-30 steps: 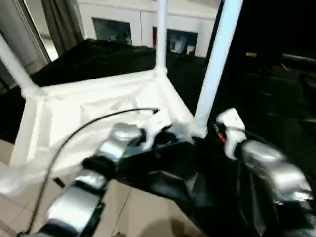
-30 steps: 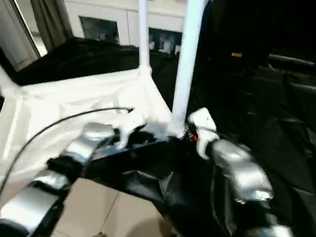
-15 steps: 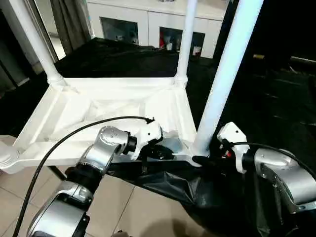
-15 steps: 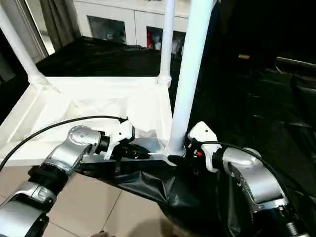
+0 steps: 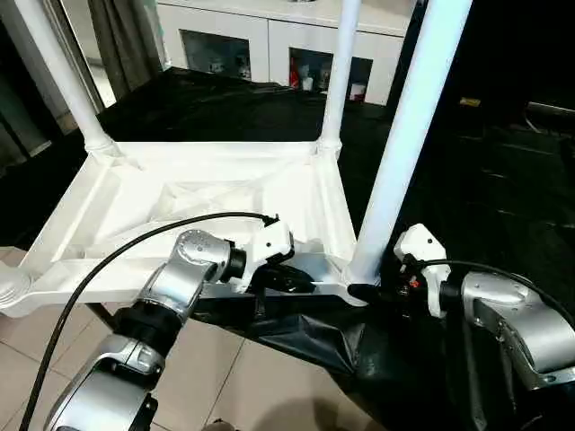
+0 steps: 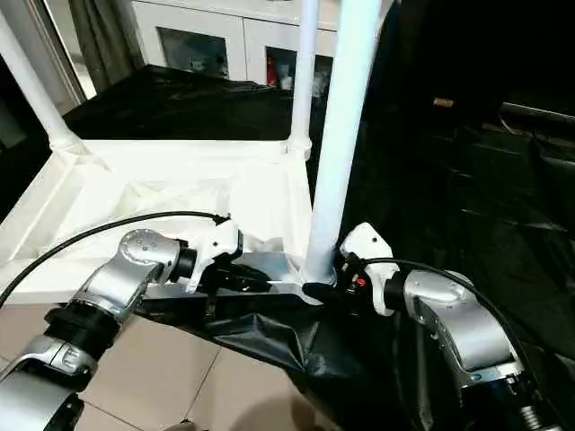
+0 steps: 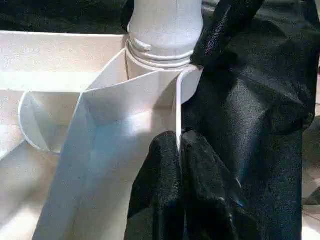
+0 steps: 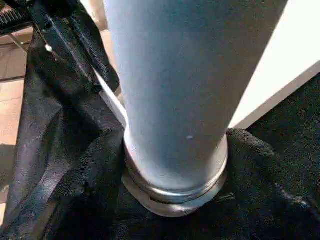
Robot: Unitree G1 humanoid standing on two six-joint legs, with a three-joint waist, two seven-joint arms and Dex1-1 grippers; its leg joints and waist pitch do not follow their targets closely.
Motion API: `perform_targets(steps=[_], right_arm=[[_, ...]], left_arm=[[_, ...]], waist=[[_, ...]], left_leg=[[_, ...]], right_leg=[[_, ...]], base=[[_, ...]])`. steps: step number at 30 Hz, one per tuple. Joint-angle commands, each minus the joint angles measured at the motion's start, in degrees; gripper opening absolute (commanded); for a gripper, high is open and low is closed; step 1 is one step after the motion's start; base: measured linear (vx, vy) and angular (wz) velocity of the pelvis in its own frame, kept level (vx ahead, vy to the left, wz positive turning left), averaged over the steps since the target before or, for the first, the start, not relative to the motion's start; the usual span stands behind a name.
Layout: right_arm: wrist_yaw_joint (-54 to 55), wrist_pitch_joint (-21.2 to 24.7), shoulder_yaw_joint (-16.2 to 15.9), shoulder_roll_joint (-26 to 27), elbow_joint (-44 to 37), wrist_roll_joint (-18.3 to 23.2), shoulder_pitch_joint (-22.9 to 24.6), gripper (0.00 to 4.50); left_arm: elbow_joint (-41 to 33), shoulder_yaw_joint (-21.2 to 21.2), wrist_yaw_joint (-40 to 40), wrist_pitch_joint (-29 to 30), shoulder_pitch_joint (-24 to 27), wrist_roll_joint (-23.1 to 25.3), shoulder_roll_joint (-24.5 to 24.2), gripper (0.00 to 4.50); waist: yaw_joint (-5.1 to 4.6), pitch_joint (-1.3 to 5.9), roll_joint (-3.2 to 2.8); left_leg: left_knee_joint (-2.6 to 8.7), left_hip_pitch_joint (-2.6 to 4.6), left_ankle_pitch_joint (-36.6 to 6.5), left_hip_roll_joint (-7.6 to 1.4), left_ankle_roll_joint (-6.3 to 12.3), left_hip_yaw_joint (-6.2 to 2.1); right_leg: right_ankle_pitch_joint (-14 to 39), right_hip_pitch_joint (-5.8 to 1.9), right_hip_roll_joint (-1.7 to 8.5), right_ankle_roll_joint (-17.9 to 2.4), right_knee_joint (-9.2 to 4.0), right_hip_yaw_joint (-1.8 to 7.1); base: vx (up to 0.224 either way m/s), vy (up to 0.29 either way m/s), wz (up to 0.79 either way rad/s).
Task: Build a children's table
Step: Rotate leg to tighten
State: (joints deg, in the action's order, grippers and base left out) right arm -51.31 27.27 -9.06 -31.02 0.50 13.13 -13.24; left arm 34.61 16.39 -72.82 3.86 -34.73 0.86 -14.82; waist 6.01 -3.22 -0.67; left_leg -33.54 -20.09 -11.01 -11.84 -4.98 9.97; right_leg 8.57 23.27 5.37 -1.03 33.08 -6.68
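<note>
- Lying upside down on the black-draped counter [image 5: 225, 108]: tabletop [image 5: 180, 206], ribbed underside up, near edge overhanging the tiled floor [image 5: 225, 386].
- Legs stand upright in the corner sockets: near right leg [image 5: 404, 135], far right leg [image 5: 337, 72], far left leg [image 5: 58, 72]. Near left socket [image 5: 11, 289] sits at the picture edge; can't tell if a leg is in it.
- Left gripper [image 7: 179, 150]: fingers [image 7: 155, 190] pinched shut on the tabletop's thin rim wall, just beside the near right socket.
- Right gripper [image 5: 368, 289]: fingers [image 8: 95, 170] sit either side of the near right leg's base at the socket collar. Part open around it; can't tell if they actually grip it.
- Both grippers are near each other at the same near right corner, left on the rim, right at the leg.
- Black cloth bunches under that corner and hangs off the counter edge.
- White cabinets [image 5: 269, 36] stand behind the counter.
</note>
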Motion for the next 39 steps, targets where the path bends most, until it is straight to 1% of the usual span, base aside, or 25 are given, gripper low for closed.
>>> perform_targets(steps=[1,6,9,11,12,13,14,16,17,18,19,20,22,25,28,29,30,31,32,33,35,36,37,38,39], right_arm=[[0.0,-0.2,0.9,0.3,-0.9,0.4,0.4,2.75],[2.4,-0.5,1.4,1.8,0.6,0.2,0.2,2.74],[6.9,-0.3,2.4,3.9,3.0,-0.9,-0.8,2.73],[15.2,0.4,4.4,8.6,7.2,-2.2,-2.5,2.72],[15.2,0.4,4.4,8.6,7.2,-2.2,-2.5,2.72],[21.6,1.1,6.1,12.2,10.2,-2.8,-3.7,2.72],[21.6,1.1,6.1,12.2,10.2,-2.8,-3.7,2.72],[31.4,1.0,8.9,17.6,14.9,-3.5,-5.7,2.72],[31.4,1.0,8.9,17.6,14.9,-3.5,-5.7,2.72],[36.1,0.2,10.2,20.3,17.3,-3.7,-6.8,2.72],[40.5,-0.9,11.4,23.1,19.7,-3.7,-8.0,2.72],[43.1,-1.8,12.0,24.8,21.2,-3.6,-8.8,2.72],[46.0,-3.5,11.2,27.3,22.7,-5.2,-10.3,2.72],[45.8,-4.7,10.5,28.0,22.2,-5.9,-10.6,2.72],[44.4,-6.6,10.1,28.5,21.2,-5.9,-10.8,2.72],[44.1,-6.8,10.3,28.6,21.0,-5.6,-10.8,3.07],[43.5,-7.4,10.7,28.8,20.5,-5.0,-10.7,3.28],[43.0,-8.4,10.9,28.6,20.0,-5.0,-10.8,3.42],[42.4,-8.9,10.8,28.2,19.7,-5.0,-10.8,3.42],[42.1,-9.2,10.8,28.0,19.6,-5.0,-10.8,3.55],[40.8,-9.7,10.3,26.8,18.9,-5.3,-10.7,3.83],[40.0,-10.1,9.8,25.9,18.5,-5.7,-10.6,3.83],[37.0,-9.3,9.0,23.3,16.8,-5.8,-10.0,3.87],[37.0,-9.3,9.0,23.3,16.8,-5.8,-10.0,4.00],[32.7,-7.9,7.8,19.7,14.4,-5.9,-8.9,4.15]], left_arm=[[-3.2,-0.1,-1.9,-0.5,-0.6,-3.4,1.3,0.00],[-3.1,0.2,-1.4,-0.4,-0.4,-3.0,1.5,0.00],[-1.2,0.3,2.3,-0.6,-1.0,-1.0,2.4,0.00],[3.3,-0.4,10.2,-0.7,-3.0,1.4,4.9,0.00],[3.3,-0.4,10.2,-0.7,-3.0,1.4,4.9,0.00],[6.6,-1.1,15.5,-0.5,-4.7,2.4,7.2,0.00],[6.6,-1.1,15.5,-0.5,-4.7,2.4,7.2,0.00],[10.8,-1.9,23.0,0.3,-7.4,3.3,10.7,0.00],[10.8,-1.9,23.0,0.3,-7.4,3.3,10.7,0.00],[12.8,-2.5,27.0,0.6,-8.7,3.6,12.4,0.00],[15.0,-2.8,30.9,0.6,-10.2,4.0,14.3,0.00],[16.4,-3.0,33.3,0.4,-11.1,4.1,15.4,0.00],[18.5,-2.7,36.6,-0.5,-12.5,5.3,17.1,0.00],[18.7,-2.5,36.4,-1.8,-12.7,5.5,17.6,0.00],[19.2,-2.3,35.4,-3.3,-12.9,5.6,17.8,0.00],[19.3,-2.2,35.1,-3.5,-12.9,5.6,17.7,0.00],[19.4,-2.1,34.7,-3.9,-12.9,5.6,17.6,0.00],[20.1,-2.1,34.4,-4.6,-13.0,5.7,17.5,0.00],[20.6,-2.1,34.3,-5.0,-13.1,5.7,17.5,0.00],[20.8,-2.1,34.3,-5.1,-13.2,5.7,17.5,0.00],[21.1,-2.2,33.9,-5.5,-13.3,5.5,17.4,0.00],[21.3,-2.3,33.8,-5.7,-13.4,5.5,17.3,0.00],[21.1,-2.3,32.8,-6.2,-13.4,5.3,16.9,0.00],[21.1,-2.3,32.8,-6.2,-13.4,5.3,16.9,0.00],[20.7,-2.5,31.1,-7.0,-13.2,4.9,16.2,0.00]], waist=[[-0.22,3.74,0.85],[-0.28,3.81,0.77],[-0.72,3.81,0.77],[-1.18,3.77,0.75],[-1.29,3.83,0.80],[-1.35,4.00,1.17],[-1.51,3.87,1.02],[-1.58,4.09,1.18],[-1.70,4.20,1.03],[-1.63,4.22,1.02],[-1.82,4.21,0.91],[-1.88,4.23,0.87],[-1.89,4.40,0.88],[-1.67,4.40,0.98],[-1.45,4.31,0.92],[-1.43,4.30,0.91],[-1.44,4.28,1.03],[-1.44,4.27,1.13],[-1.35,4.35,1.03],[-1.37,4.33,1.20],[-1.23,4.30,1.22],[-1.20,4.30,1.19],[-1.24,4.23,1.31],[-1.08,4.25,1.28],[-0.97,4.24,1.28]], left_leg=[[3.84,-0.08,-9.9,-1.43,4.10,-0.11],[3.85,-0.07,-10.0,-1.46,4.00,-0.16],[3.91,-0.06,-10.7,-1.40,3.38,-0.22],[3.84,-0.08,-11.0,-1.21,2.77,-0.17],[3.79,-0.12,-11.1,-1.04,2.51,-0.18],[3.82,-0.33,-10.7,-1.02,2.30,-0.34],[3.75,0.00,-10.9,-0.96,2.24,-0.20],[3.67,-0.21,-9.8,-0.84,2.30,-0.23],[3.61,-0.05,-9.3,-0.81,2.24,-0.17],[3.60,-0.07,-9.0,-0.85,2.17,-0.20],[3.61,-0.16,-8.8,-0.84,2.13,-0.17],[3.64,-0.03,-9.0,-0.87,1.93,-0.20],[3.60,-0.23,-7.8,-0.88,2.27,-0.24],[3.53,-0.21,-7.5,-0.71,3.67,-0.05],[3.59,-0.14,-7.9,-0.80,4.03,-0.04],[3.63,-0.13,-8.1,-0.85,3.91,-0.07],[3.64,-0.16,-8.2,-0.81,3.97,-0.04],[3.66,-0.11,-8.5,-0.83,3.91,-0.03],[3.63,-0.04,-8.4,-0.84,3.91,-0.05],[3.64,-0.13,-8.4,-0.85,4.07,-0.04],[3.60,-0.16,-8.0,-0.84,4.31,-0.02],[3.59,-0.22,-7.8,-0.85,4.46,-0.03],[3.60,-0.24,-7.8,-0.81,4.52,0.01],[3.57,-0.11,-7.9,-0.83,4.60,0.01],[3.55,-0.23,-7.6,-0.88,5.04,-0.02]], right_leg=[[18.3,-3.42,3.46,-8.9,-3.92,3.22],[18.2,-3.42,3.47,-9.0,-3.91,3.18],[18.8,-3.40,3.42,-8.9,-4.00,3.08],[20.0,-3.18,3.28,-8.8,-4.21,2.96],[20.9,-3.26,3.32,-8.4,-4.34,2.86],[21.8,-3.78,3.44,-7.5,-4.34,2.78],[22.9,-3.17,3.29,-7.1,-4.73,2.76],[22.5,-3.46,3.34,-6.8,-4.54,2.82],[21.9,-3.18,3.34,-7.0,-4.53,2.85],[21.3,-3.27,3.36,-7.2,-4.43,2.88],[20.4,-3.12,3.35,-7.6,-4.38,2.89],[20.4,-3.07,3.31,-7.7,-4.39,2.86],[15.6,-3.50,3.23,-9.1,-3.77,3.01],[14.9,-3.68,3.29,-9.2,-3.86,3.05],[16.4,-3.60,3.33,-8.7,-4.06,3.03],[16.6,-3.62,3.34,-8.7,-4.01,3.02],[16.9,-3.62,3.32,-8.5,-4.11,3.01],[17.3,-3.58,3.35,-8.4,-4.13,3.03],[17.1,-3.56,3.37,-8.5,-4.04,3.06],[16.8,-3.61,3.36,-8.5,-4.01,3.08],[16.5,-3.68,3.35,-8.7,-3.91,3.08],[16.3,-3.68,3.39,-8.8,-3.88,3.09],[16.6,-3.63,3.32,-8.6,-3.97,3.05],[16.8,-3.74,3.33,-8.5,-4.04,3.00],[16.2,-3.78,3.32,-8.5,-3.97,3.05]], base=[[0.000,0.000,0.00],[0.000,0.000,0.00],[0.000,0.000,0.00],[0.000,0.000,0.00],[0.000,0.000,0.00],[0.000,0.000,0.00],[0.000,0.000,0.00],[0.000,0.000,0.00],[0.000,0.000,0.00],[0.000,0.000,0.00],[0.000,0.000,0.00],[0.000,0.000,0.00],[0.000,0.000,0.00],[0.000,0.000,0.00],[0.000,0.000,0.00],[0.000,0.000,0.00],[0.000,0.000,0.00],[0.000,0.000,0.00],[0.000,0.000,0.00],[0.000,0.000,0.00],[0.000,0.000,0.00],[0.000,0.000,0.00],[0.000,0.000,0.00],[0.000,0.000,0.00],[0.000,0.000,0.00]])
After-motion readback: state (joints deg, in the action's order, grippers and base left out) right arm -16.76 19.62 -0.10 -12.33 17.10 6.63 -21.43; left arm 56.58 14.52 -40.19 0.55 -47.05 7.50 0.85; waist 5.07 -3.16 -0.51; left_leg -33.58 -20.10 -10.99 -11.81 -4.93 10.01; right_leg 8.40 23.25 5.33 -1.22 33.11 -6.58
